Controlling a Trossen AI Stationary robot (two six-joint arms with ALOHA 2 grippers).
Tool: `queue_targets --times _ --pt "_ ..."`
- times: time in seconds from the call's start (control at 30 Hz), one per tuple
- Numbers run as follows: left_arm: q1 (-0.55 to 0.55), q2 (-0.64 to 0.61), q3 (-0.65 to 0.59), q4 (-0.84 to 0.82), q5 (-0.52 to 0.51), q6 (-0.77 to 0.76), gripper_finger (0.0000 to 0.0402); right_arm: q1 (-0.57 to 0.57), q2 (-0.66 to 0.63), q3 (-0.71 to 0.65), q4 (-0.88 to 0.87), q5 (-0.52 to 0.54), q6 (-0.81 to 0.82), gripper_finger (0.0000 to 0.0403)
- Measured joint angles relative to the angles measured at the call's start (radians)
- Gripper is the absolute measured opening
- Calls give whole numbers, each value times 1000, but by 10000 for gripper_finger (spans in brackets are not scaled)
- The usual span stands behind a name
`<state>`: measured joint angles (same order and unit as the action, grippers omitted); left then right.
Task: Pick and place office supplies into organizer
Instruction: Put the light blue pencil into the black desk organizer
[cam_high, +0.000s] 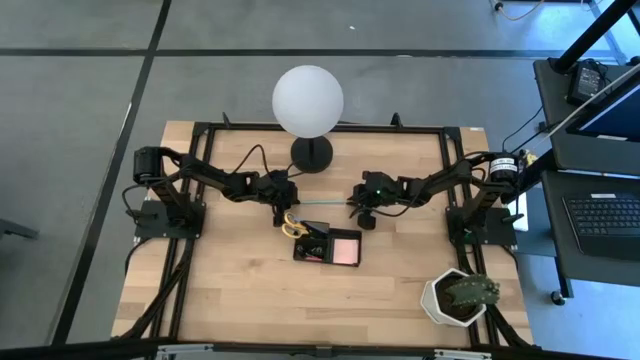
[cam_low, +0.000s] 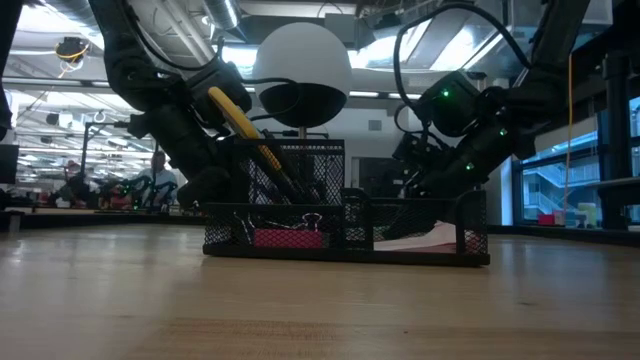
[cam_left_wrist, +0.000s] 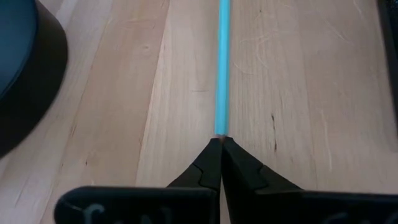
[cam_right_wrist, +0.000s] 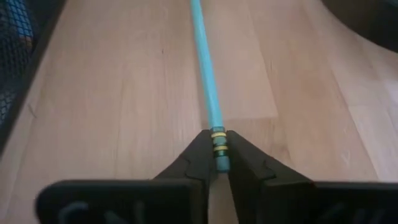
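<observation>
- The thin green stick (cam_right_wrist: 205, 74) is held over the desk (cam_high: 230, 290), spanning from the left fingers (cam_left_wrist: 221, 146) to the right fingers (cam_right_wrist: 218, 144).
- Left fingers are pressed closed on its tip; right fingers pinch the banded end.
- One side should probably let go before carrying it to the organizer (cam_high: 330, 259), just beside both.

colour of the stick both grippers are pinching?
Light blue-green stick, with yellow bands at the end in the right gripper; the right wrist view shows it best.

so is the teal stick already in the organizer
No, the teal stick is held just over the bare table behind the organizer, with the left gripper and right gripper at its ends.
</observation>
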<state>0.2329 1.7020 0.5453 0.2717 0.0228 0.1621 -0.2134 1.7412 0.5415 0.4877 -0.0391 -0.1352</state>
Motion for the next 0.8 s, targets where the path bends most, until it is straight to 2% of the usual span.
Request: queue_targets --times 0.13,0.37,0.5,0.67,0.8 --pt "-6 1 -3 11 -31 4 14 0 0 0 -1 -2 -1 19" --pt "-35 -77 -10 -30 -58 85 72 1 -1 0 2 -2 51 19" --pt "-63 -167 -12 -121 -59 96 97 0 -2 7 -4 28 75 18" --pt "-76 -298 -10 -303 -76 24 114 1 -2 46 -23 46 77 18" --pt "-87 -401 -8 -449 -80 -55 120 1 -3 127 -158 50 53 18"
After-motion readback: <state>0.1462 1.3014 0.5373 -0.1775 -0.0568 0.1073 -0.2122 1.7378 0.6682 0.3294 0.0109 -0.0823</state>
